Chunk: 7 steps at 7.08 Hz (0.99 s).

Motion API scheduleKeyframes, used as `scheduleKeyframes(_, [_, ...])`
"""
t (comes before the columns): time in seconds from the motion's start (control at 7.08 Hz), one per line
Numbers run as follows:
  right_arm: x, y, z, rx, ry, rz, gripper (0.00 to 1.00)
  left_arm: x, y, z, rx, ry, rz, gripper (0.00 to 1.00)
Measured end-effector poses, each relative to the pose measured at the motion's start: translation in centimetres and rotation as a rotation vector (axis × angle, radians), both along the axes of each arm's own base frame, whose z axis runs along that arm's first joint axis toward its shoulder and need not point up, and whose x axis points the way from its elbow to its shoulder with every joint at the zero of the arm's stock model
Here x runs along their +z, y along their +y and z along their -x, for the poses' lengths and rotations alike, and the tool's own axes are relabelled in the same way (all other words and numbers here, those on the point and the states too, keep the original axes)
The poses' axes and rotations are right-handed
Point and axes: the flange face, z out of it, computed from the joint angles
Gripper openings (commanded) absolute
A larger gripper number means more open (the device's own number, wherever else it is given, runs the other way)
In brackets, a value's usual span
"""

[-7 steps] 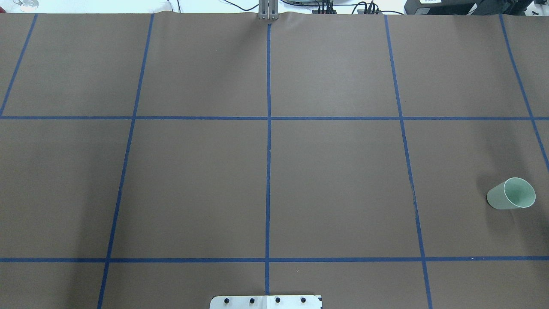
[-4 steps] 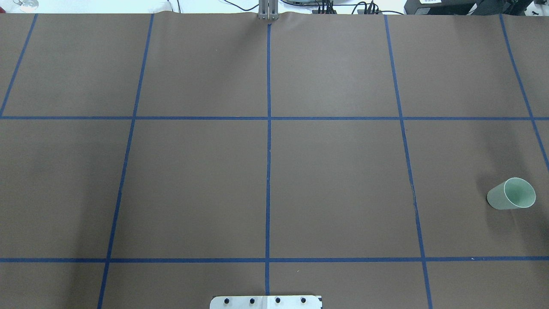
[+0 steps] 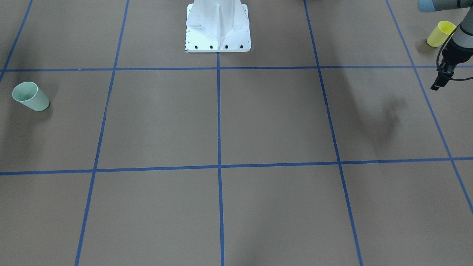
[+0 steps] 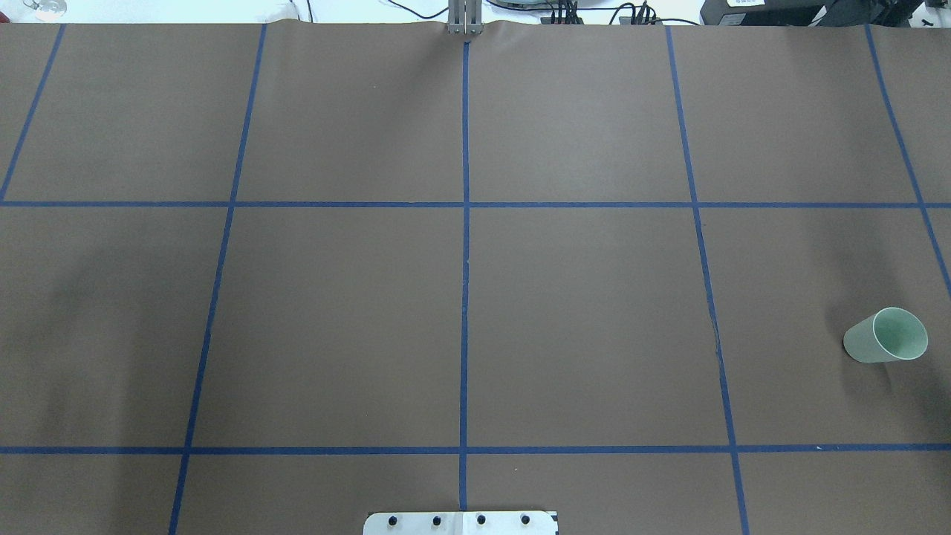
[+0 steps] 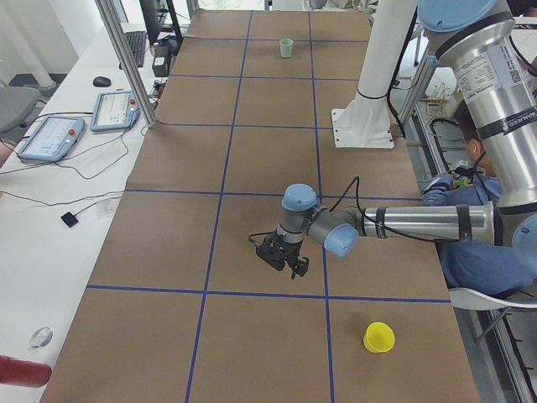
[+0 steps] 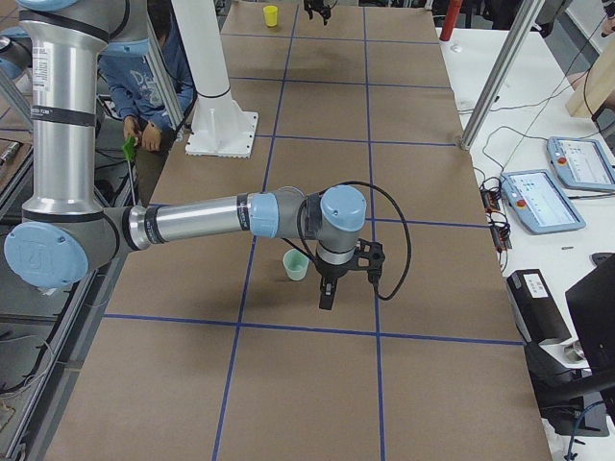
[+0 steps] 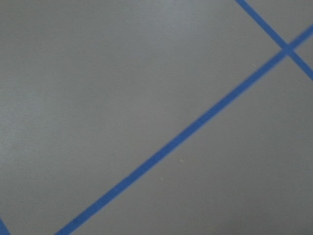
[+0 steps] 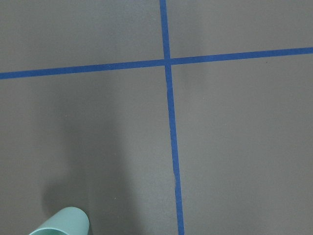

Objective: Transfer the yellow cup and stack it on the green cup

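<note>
The yellow cup (image 3: 439,34) stands upright near the table's end on my left side; it also shows in the exterior left view (image 5: 379,337). My left gripper (image 3: 436,87) hovers above the table a little way from it, apart from it, and looks open and empty (image 5: 284,267). The green cup (image 4: 885,336) stands upright at the far right end of the table (image 3: 30,96). My right gripper (image 6: 324,300) hangs just beside the green cup (image 6: 296,265), not touching it; it is open. The cup's rim shows in the right wrist view (image 8: 61,223).
The brown table cover carries a blue tape grid (image 4: 465,297). The robot's white base (image 3: 218,26) stands at the near edge's middle. A seated person (image 5: 470,218) is beside the table's robot side. Desks with tablets (image 6: 538,197) lie beyond the far edge.
The green cup has not moved. My left gripper has come lower and turned, and a faint shadow at the left of the table has shifted.
</note>
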Motion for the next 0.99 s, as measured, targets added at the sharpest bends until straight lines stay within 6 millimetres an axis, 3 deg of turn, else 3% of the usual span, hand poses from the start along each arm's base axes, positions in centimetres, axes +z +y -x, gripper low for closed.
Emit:
scheduleKeyframes(0.56, [-2.3,0.2,0.7,-0.019,0.005,-0.048,1.0,5.1,6.9,0.1,-0.192,-0.217,0.201,1.0])
scheduleKeyframes(0.99, [-3.0,1.6,0.7,-0.021,0.006,-0.06,1.0,7.2,10.5,-5.2,-0.331,-0.492,0.377,0.99])
